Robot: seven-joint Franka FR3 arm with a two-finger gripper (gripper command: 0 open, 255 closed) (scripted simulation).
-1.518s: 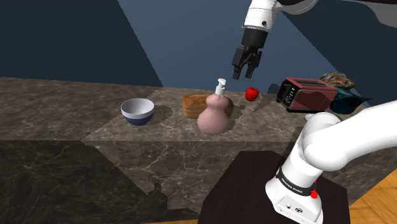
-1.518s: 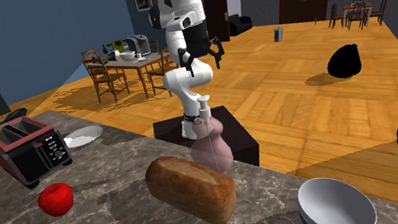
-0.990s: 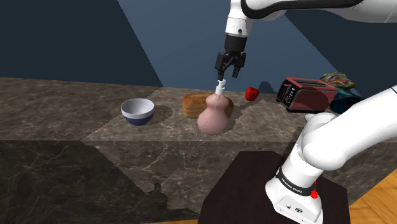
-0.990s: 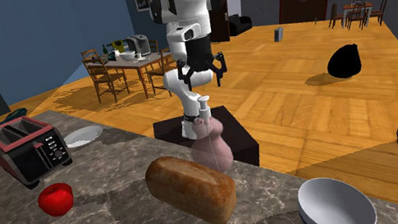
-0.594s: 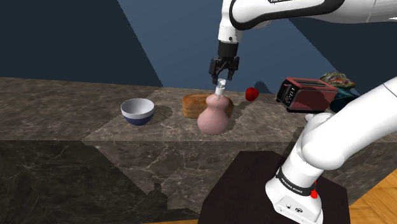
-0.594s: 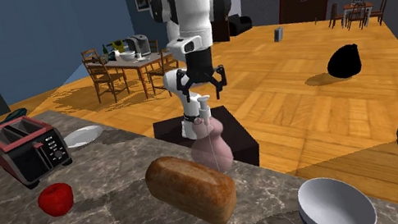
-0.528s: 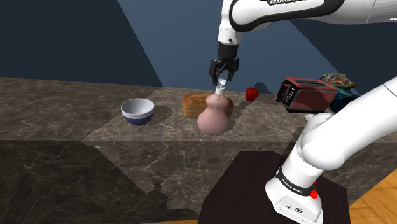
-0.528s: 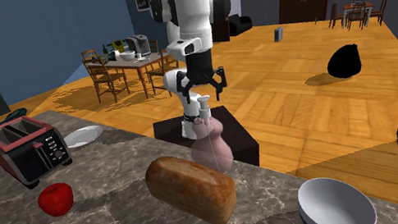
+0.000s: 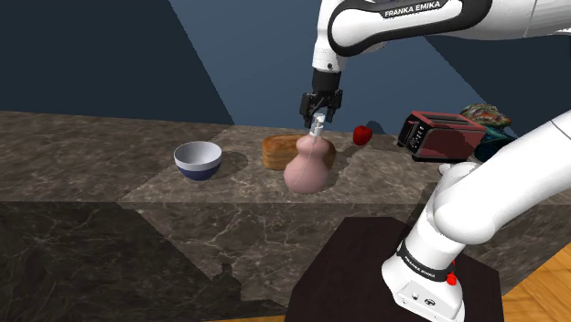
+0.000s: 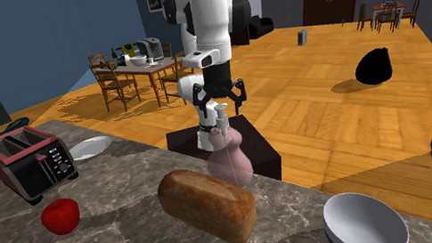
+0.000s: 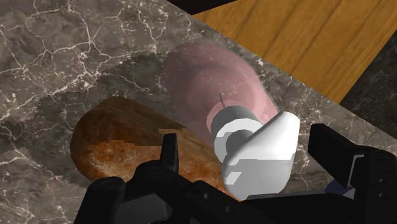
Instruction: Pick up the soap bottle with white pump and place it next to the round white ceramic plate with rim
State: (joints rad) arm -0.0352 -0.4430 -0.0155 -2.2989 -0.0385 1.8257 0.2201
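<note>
The soap bottle [image 9: 308,166] is a pink gourd-shaped body with a white pump [image 9: 316,128], standing upright on the dark marble counter [image 9: 110,165]. My gripper [image 9: 317,119] hangs straight above it, open, its fingers reaching down on either side of the pump head. From the second exterior view the bottle [image 10: 230,161] stands behind the bread, with the gripper [image 10: 221,106] at its pump. Through the wrist camera the pump head [image 11: 261,153] lies between the spread fingers [image 11: 168,153], and neither touches it. The round white plate [image 10: 90,147] lies on the counter in front of the toaster in the shoulder view.
A brown bread loaf [image 9: 279,151] lies right behind the bottle. A blue-and-white bowl [image 9: 198,160] sits toward the shoulder view's left. A red apple [image 9: 362,135] and a red toaster [image 9: 441,135] stand to its right. The dark stand [image 9: 384,274] is below the counter edge.
My gripper has come down and toward the shoulder view's left, from well above the bottle to around its pump. It stayed open. The bottle has not moved.
</note>
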